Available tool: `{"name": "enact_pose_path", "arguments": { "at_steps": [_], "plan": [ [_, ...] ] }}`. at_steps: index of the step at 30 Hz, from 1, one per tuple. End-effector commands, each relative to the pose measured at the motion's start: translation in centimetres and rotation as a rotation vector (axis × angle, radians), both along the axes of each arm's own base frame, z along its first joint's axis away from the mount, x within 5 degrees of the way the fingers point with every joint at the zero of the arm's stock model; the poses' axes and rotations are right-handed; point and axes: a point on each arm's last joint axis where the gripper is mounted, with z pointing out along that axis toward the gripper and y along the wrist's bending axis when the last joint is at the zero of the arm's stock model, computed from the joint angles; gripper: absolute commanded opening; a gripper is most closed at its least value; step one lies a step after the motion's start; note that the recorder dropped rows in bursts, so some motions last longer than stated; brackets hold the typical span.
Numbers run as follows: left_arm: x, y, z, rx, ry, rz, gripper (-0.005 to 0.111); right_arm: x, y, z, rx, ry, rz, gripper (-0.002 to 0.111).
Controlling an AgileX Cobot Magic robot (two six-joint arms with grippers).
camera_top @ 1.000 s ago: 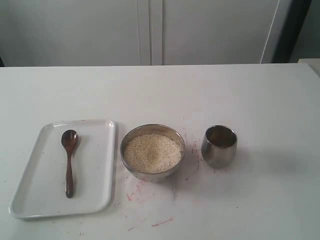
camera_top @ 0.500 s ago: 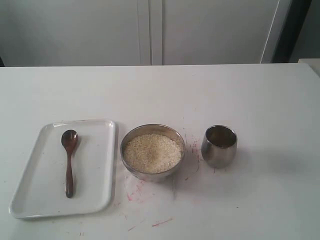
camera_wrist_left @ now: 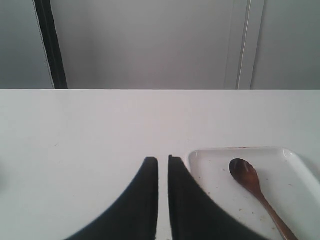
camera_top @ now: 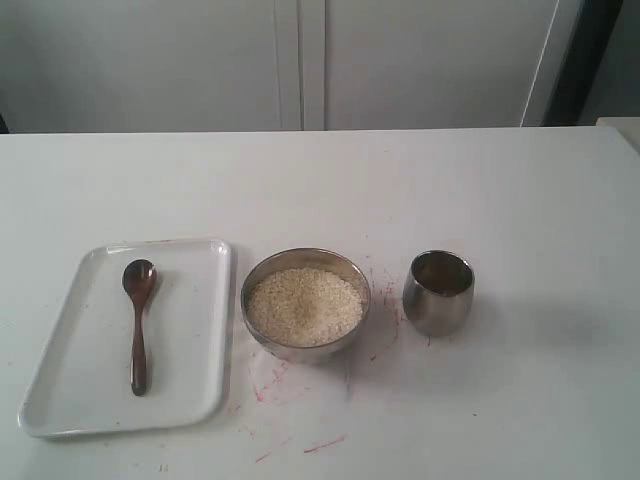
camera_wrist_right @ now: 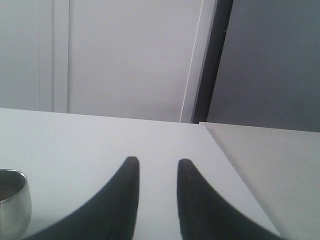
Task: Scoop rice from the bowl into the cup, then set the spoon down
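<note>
Left gripper (camera_wrist_left: 163, 160) nearly closed, right gripper (camera_wrist_right: 157, 161) slightly parted; both empty. Glossy reddish-brown wooden spoon (camera_top: 138, 335) lies flat in white rectangular tray (camera_top: 190, 350); pinch may slip.

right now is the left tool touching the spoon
Apart. The left wrist view shows a bare stretch of the tray between the left tool and the spoon.

Three things are borne in a row by a white table (camera_top: 320, 180). A bowl (camera_top: 300, 352) is set near the middle; a white tray (camera_top: 185, 340) is placed just beside it at nine o'clock, a cup (camera_top: 437, 305) near it at three o'clock. Red marks (camera_top: 325, 443) are scattered around the bowl, chiefly at six o'clock.
</note>
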Motion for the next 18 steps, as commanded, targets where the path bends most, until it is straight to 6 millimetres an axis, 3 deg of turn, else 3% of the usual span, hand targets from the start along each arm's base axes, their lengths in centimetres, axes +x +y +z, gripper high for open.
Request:
{"name": "enact_pose_path", "arguments": {
  "at_steps": [1,18],
  "plan": [
    [-0.02,-0.02,-0.05,-0.009,-0.007,-0.004,0.014,-0.02,-0.02,-0.12,-0.006,-0.006,-0.004,0.026],
    [-0.02,-0.02,-0.05,-0.009,-0.007,-0.004,0.014,-0.02,0.0,-0.8,0.014,0.065,-0.002,0.026]
  ]
}}
